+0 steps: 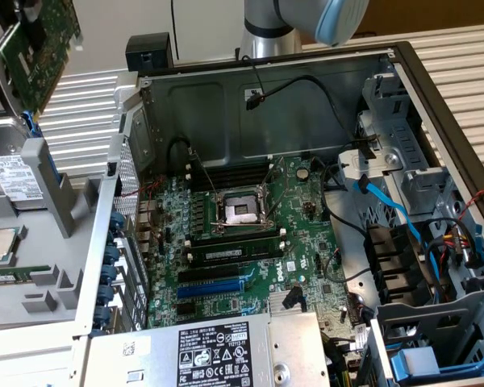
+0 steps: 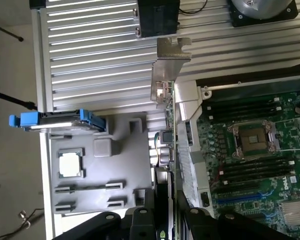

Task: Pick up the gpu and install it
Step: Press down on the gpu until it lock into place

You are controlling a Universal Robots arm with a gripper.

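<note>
Our pincer (image 2: pixel 167 220) is clamped on the gpu (image 2: pixel 169 135), its two black fingers (image 2: pixel 142 222) pressing either face of the thin green card, which we see edge-on in the wrist view with the silver metal bracket (image 2: pixel 167 67) at the far end. In the exterior view the gpu (image 1: pixel 40 48) hangs tilted in the air at the upper corner on that view's left, clear of everything, above the grey parts tray (image 1: pixel 48 282) and outside the open computer case (image 1: pixel 306 89).

Under the raised card, the tray holds a hard drive in a blue caddy (image 2: pixel 60 122) and a loose processor chip (image 2: pixel 71 164). Beyond the tray sits the motherboard (image 1: pixel 250 242), with its empty CPU socket (image 1: pixel 240 212), black memory sticks (image 1: pixel 230 251) and, nearer the power supply (image 1: pixel 202 351), a blue expansion slot (image 1: pixel 214 286).

We judge the pick-up done and the carry stage in hand: the card is lifted but well apart from the board. The next move calls for bringing the card over the case, squaring its contact edge to the slot with the bracket toward the rear wall (image 1: pixel 133 242), then a straight, even press down.
</note>
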